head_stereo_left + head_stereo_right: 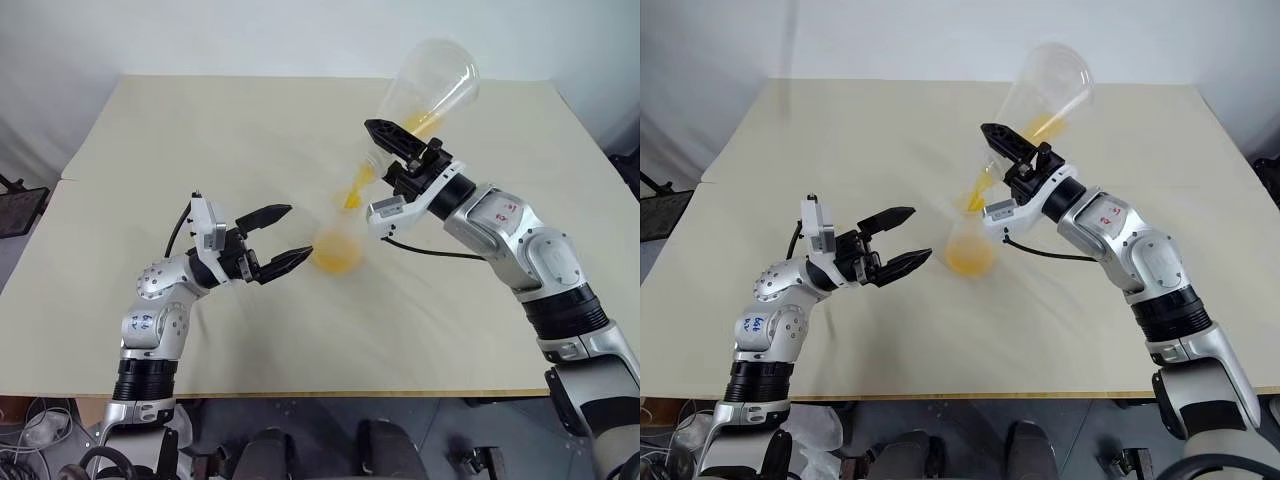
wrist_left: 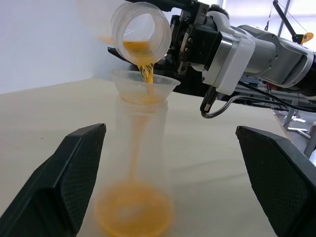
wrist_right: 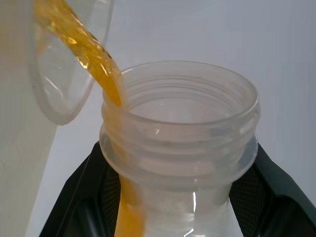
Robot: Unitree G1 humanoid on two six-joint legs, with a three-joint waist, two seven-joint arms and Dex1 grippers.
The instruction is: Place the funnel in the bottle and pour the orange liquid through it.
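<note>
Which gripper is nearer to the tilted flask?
Right. The right gripper is shut on the flask at its neck; the left gripper is open, lower, beside the standing clear container.

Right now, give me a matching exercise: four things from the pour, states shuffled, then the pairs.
1 flask-like bottle
2 funnel
3 left gripper
4 orange liquid

A open, next to the clear container
B tilted, held at the neck by the right gripper
C seated in the clear container's mouth
D streaming down, pooling at the container's bottom

Pairs: 1-B, 2-C, 3-A, 4-D
</note>
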